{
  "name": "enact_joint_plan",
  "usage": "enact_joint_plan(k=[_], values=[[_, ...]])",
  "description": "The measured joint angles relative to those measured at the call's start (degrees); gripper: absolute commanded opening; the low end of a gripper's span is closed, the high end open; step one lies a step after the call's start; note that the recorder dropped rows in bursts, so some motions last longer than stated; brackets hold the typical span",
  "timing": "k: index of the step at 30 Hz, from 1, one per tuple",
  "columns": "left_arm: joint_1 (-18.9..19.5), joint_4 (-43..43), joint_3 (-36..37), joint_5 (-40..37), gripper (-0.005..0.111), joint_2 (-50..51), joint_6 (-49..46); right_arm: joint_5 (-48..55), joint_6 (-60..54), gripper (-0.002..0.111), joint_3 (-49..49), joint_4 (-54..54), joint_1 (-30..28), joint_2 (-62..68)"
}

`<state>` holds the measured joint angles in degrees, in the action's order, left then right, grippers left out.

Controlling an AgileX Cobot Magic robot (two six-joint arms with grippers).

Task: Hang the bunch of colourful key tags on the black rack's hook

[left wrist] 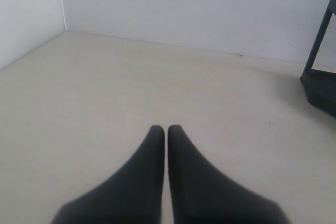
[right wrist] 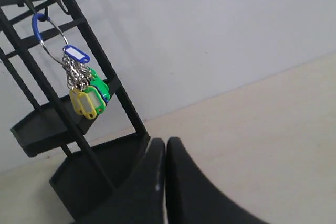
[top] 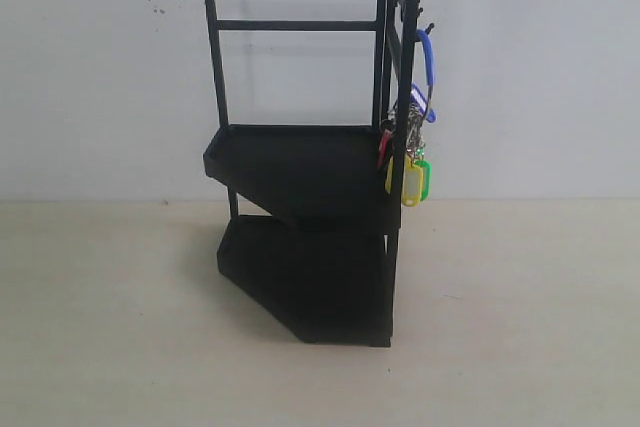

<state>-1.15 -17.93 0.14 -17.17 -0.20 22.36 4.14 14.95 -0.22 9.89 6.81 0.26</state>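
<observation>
Exterior view: the black rack (top: pixel 300 177) stands upright mid-frame on a pale table (top: pixel 100 327), with its back near a plain white wall (top: pixel 100 77). The colourful key tag bunch (top: pixel 409 152) hangs off the rack's right-hand front upright, its blue loop (top: pixel 429 62) caught over the hook (top: pixel 428 27) at the top. The tags dangle beside the upper tray's edge, well clear of the table. The yellow tag (top: pixel 410 185) carries a white insert; any writing is too small for me to read. I see open tabletop left, right and in front of the rack, and neither arm shows here. Left wrist view: the left gripper (left wrist: pixel 166 129) has its tips pressed together with nothing between them, over bare table. The rack's lower corner sits at the frame edge, well apart from it, and two walls meet in a corner on the far side. Right wrist view: the right gripper (right wrist: pixel 166 142) is likewise pinched closed and empty, near the rack's lower tray. The bunch hangs above, apart from it. A blue tag (right wrist: pixel 76 54) shows a white label window, which looks blank to me.
</observation>
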Motion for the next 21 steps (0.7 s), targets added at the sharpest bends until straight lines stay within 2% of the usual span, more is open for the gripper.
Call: enact_joint_plan(k=[9, 14, 21], values=[[0.00, 0.00, 0.00, 0.22, 0.004, 0.00, 0.00, 6.99, -11.36, 0.000, 0.05, -0.54, 0.00, -0.02], [0.00, 0.00, 0.00, 0.22, 0.004, 0.00, 0.00, 13.99, -12.77, 0.000, 0.27, -4.61, 0.00, -0.02], [0.00, 0.00, 0.00, 0.22, 0.004, 0.00, 0.00, 15.55, -12.97, 0.000, 0.27, -5.23, 0.00, -0.02]])
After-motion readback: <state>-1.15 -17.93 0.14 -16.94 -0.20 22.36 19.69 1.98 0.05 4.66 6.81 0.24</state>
